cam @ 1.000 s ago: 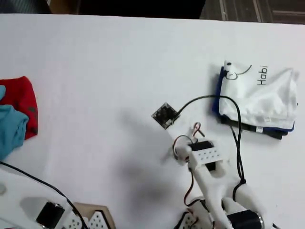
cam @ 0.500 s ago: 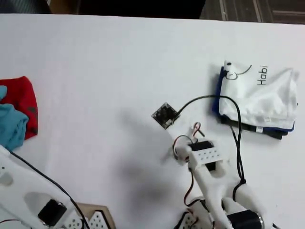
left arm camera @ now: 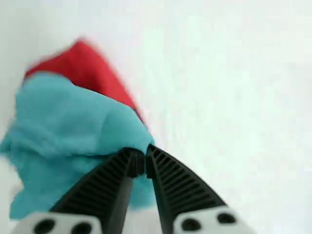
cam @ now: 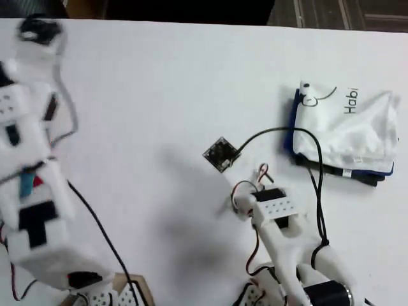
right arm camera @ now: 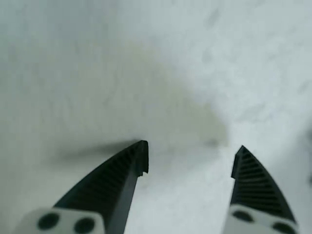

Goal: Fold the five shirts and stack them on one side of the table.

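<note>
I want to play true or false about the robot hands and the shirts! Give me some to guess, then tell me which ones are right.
1. The right hand is open over the bare white table. True.
2. The white shirt lies on top of a blue shirt. True.
3. The left hand is wide open. False: its fingers are closed on the teal shirt.
4. The red shirt lies on top of the teal shirt. False: the teal one lies partly over the red one.
</note>
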Controlling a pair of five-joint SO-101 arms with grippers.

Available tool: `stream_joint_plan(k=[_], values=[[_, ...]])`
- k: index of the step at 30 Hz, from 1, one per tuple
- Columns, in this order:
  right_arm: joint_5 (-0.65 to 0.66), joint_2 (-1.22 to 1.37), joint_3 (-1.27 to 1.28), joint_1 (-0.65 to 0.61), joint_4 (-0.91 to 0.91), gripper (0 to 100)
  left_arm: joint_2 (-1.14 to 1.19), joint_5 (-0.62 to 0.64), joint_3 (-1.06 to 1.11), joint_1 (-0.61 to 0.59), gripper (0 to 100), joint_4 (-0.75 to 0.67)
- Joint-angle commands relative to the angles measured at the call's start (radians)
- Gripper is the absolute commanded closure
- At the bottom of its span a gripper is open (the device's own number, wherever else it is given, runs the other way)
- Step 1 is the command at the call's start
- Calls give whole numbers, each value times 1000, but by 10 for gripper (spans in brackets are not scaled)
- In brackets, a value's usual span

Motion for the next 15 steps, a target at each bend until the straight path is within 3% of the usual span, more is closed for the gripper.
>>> stream_joint_plan(k=[1, 7, 15], values=[[-8, -44, -9, 25, -16, 714, -184, 3, 48, 35, 976, -61], [-161, -44, -46, 74, -13, 714, -239, 5, 186, 138, 976, -55], [-167, -67, -69, 82, 41, 715, -238, 83, 150, 399, 976, -94]])
